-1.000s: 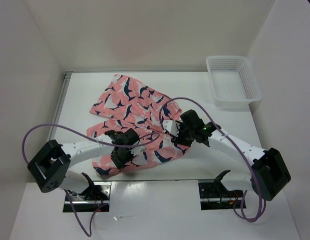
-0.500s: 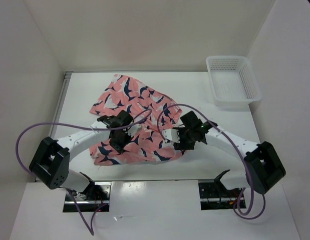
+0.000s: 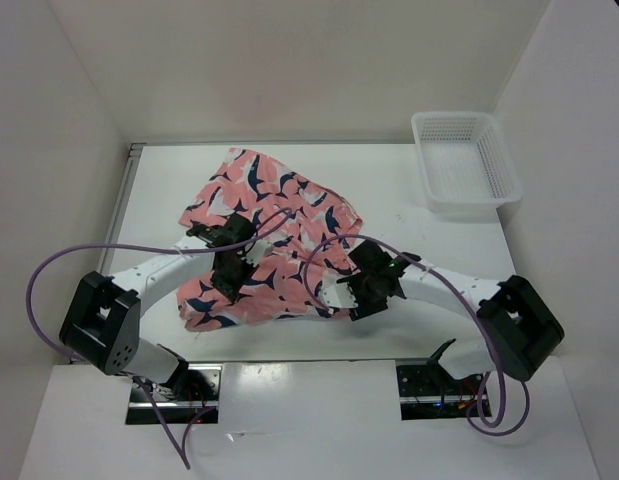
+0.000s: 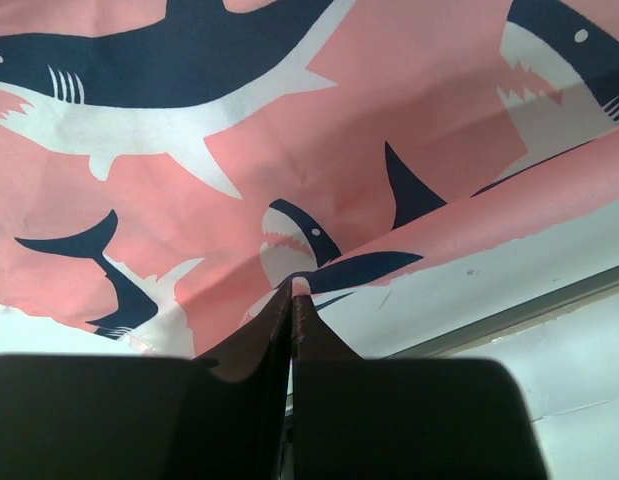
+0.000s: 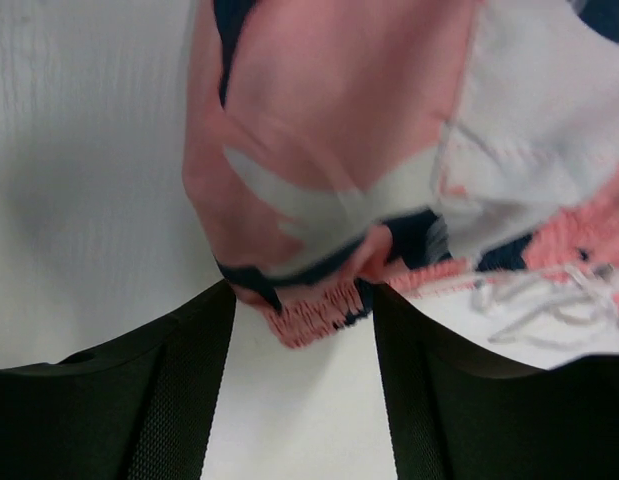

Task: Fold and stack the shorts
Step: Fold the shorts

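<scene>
The salmon-pink shorts (image 3: pixel 259 200) with navy-and-white shark shapes lie rumpled on the white table, left of centre. My left gripper (image 3: pixel 229 275) sits over their near left part. In the left wrist view it (image 4: pixel 292 292) is shut on a small pinch of the pink fabric (image 4: pixel 319 130), which stretches away above the jaws. My right gripper (image 3: pixel 361 295) is at the shorts' near right edge. In the right wrist view it (image 5: pixel 304 310) stands open, with a bunched, ribbed hem of the shorts (image 5: pixel 329 110) lying between its fingertips.
A white perforated basket (image 3: pixel 465 206) stands at the back right of the table. Purple cables arc over both arms and across the shorts. White walls close in the left, back and right. The table's near edge (image 4: pixel 549 295) runs some way nearer than the left gripper.
The left gripper has moved away from the near edge, drawing the shorts' near left part with it and bunching them. The right gripper has shifted nearer along the right edge.
</scene>
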